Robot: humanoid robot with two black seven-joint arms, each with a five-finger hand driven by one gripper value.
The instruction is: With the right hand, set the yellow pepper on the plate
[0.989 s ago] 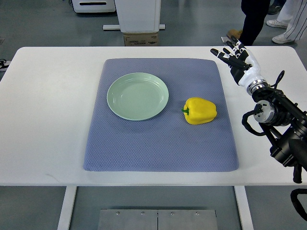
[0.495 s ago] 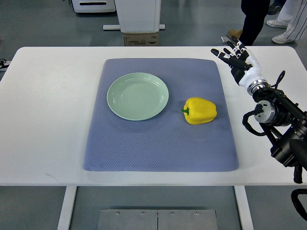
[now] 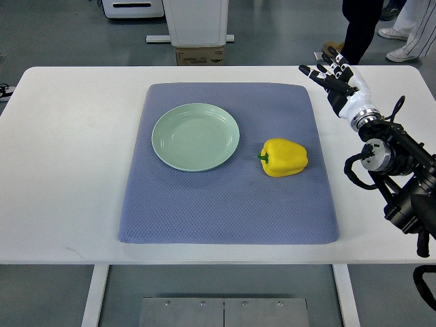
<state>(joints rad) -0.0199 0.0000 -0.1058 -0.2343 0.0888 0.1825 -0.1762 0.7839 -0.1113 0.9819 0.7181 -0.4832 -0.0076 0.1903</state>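
Note:
A yellow pepper (image 3: 285,157) with a green stem lies on its side on the right part of the blue-grey mat (image 3: 228,204). To its left sits an empty pale green plate (image 3: 195,136). My right hand (image 3: 335,80) hovers over the table's far right, beyond the mat's top right corner, well up and right of the pepper. Its fingers are spread and hold nothing. The right arm (image 3: 398,177) runs down the right edge of the view.
The white table (image 3: 68,170) carries the mat. Beyond its far edge stand a white pedestal with a cardboard box (image 3: 200,54) and a person's legs and shoes (image 3: 361,27) at the top right.
The right hand has stayed almost still. The pepper and plate have not moved.

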